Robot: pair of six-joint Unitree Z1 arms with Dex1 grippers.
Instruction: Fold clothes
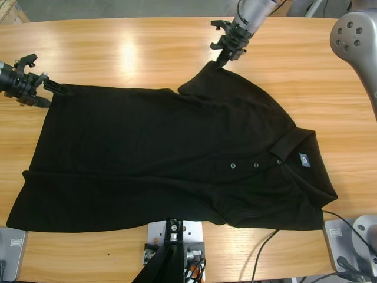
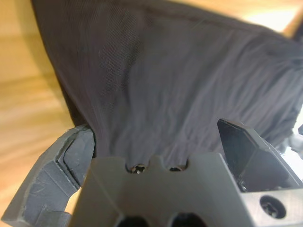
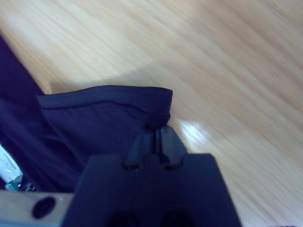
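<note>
A black polo shirt (image 1: pixel 165 159) lies spread flat on the wooden table (image 1: pixel 118 53), collar and blue neck label (image 1: pixel 304 159) to the right, hem to the left. At the hem's far left corner, my left gripper (image 1: pixel 48 93) stands open, and in the left wrist view the black fabric (image 2: pixel 180 85) runs down between the wide-apart jaws. My right gripper (image 1: pixel 225 54) comes down from the top and is shut on the tip of the far sleeve (image 3: pixel 109 113), which it pulls up into a point. The right wrist view shows the jaws closed on the sleeve's hemmed edge.
A silver arm elbow (image 1: pixel 356 35) hangs over the table's upper right corner. A black cable (image 1: pixel 265 244) trails across the near edge at the bottom right. Bare wood lies beyond the shirt at the back and on the right.
</note>
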